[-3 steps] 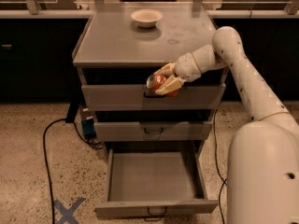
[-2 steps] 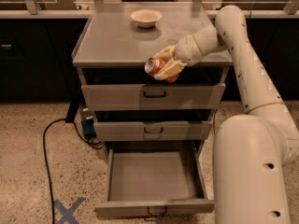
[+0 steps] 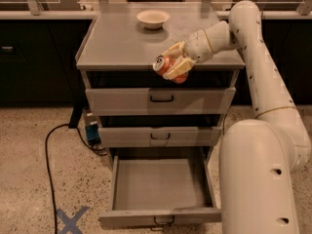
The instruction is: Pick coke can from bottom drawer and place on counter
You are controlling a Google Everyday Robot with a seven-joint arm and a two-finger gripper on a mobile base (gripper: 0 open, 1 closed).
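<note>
Counter (image 3: 122, 38) edge lies just beyond my gripper (image 3: 171, 63), clamped around the coke can (image 3: 161, 63); I've lifted it higher, so carrying it over the counter should come next.

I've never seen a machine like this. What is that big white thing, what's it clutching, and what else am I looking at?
The big white shape is a robot: its rounded body fills the lower right, and its single arm curves up and over toward a grey drawer cabinet. There is only one picture, from a camera looking down at the cabinet's front; where it is mounted I can't tell. At the arm's end is the gripper, a two-finger clamp, shut on a red coke can that is tilted sideways at the front edge of the counter, not yet set down. A cream bowl sits near the back of the counter. Below, the bottom drawer is pulled open with nothing in it.
</note>
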